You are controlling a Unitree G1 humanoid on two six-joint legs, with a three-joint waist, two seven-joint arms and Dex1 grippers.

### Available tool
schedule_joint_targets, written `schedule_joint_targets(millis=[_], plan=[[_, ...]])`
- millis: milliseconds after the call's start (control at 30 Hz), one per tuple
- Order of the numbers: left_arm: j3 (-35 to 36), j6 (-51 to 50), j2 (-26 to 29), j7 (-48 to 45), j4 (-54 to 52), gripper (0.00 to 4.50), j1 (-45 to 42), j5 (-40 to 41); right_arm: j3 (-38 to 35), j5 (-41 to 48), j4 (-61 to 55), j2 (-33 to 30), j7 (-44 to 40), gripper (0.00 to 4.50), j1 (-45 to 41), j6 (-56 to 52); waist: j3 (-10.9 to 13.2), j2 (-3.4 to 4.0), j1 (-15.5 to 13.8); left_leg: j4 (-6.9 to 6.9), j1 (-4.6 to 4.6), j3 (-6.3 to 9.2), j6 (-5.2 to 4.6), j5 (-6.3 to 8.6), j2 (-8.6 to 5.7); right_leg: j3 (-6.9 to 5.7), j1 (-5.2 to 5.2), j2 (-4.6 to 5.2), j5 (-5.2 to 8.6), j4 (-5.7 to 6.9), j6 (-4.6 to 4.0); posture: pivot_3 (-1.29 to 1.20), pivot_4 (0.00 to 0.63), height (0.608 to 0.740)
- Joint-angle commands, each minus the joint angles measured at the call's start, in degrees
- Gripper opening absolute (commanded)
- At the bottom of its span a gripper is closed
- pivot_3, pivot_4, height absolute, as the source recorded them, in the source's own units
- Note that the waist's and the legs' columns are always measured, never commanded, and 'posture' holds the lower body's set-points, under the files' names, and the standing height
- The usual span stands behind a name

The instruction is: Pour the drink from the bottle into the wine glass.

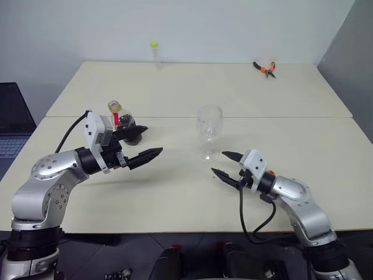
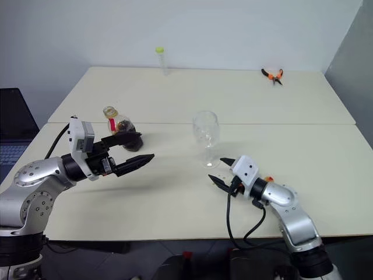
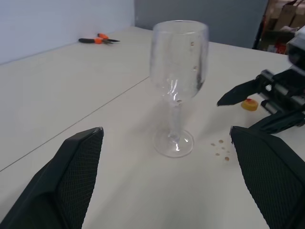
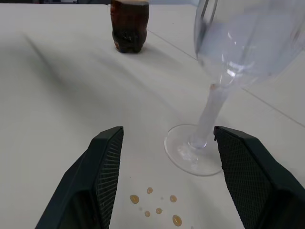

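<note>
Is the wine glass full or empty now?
Empty: the wine glass stands upright with a clear bowl, no dark drink inside.

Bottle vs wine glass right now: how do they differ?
The bottle holds dark brown drink; the wine glass is empty. The bottle is squat, sits on its own base and has a red label; the wine glass is taller, on a thin stem and flat foot, with no label. The bottle stands just behind the left claw; the wine glass stands just ahead of the right claw. Both are clear, upright and unheld.
</note>
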State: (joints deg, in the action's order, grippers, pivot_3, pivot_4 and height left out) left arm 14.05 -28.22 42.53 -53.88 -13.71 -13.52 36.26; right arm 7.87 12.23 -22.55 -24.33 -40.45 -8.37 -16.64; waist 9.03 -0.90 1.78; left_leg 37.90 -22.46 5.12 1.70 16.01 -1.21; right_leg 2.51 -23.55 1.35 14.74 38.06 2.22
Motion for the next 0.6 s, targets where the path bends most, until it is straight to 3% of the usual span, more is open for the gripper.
schedule_joint_targets(millis=[33, 333, 600], plan=[[1.95, 1.07, -0.1, 1.28, -3.28, 4.5, 0.7, 0.49, -3.27, 6.86, -8.3, -1.74, -1.54, 3.23, 0.14, -4.06, 0.0, 0.0, -0.01, 0.0, 0.0, -0.01, 0.0, 0.0, 0.0, 0.01, 0.01, 0.0, 0.0, 0.0, 0.0, 0.0, 0.15, 0.74], [2.22, 2.81, -1.64, 4.87, -4.39, 4.5, 2.5, -0.92, -4.74, 14.19, -15.48, -8.96, -6.07, 3.23, -0.6, -8.35, 0.0, -0.01, -0.1, 0.02, 0.01, 0.05, -0.01, 0.0, -0.01, -0.04, 0.07, 0.02, 0.0, -0.05, 0.0, 0.0, 0.15, 0.74], [3.57, 9.88, -14.12, 23.63, -3.44, 4.5, 9.26, -10.59, -6.54, 19.65, -16.99, -12.82, -7.81, 3.23, -1.59, -11.02, 0.0, -0.05, -0.27, 0.02, 0.06, 0.08, -0.01, 0.0, -0.04, -0.04, 0.15, 0.15, 0.0, -0.08, 0.0, 0.0, 0.15, 0.74]])
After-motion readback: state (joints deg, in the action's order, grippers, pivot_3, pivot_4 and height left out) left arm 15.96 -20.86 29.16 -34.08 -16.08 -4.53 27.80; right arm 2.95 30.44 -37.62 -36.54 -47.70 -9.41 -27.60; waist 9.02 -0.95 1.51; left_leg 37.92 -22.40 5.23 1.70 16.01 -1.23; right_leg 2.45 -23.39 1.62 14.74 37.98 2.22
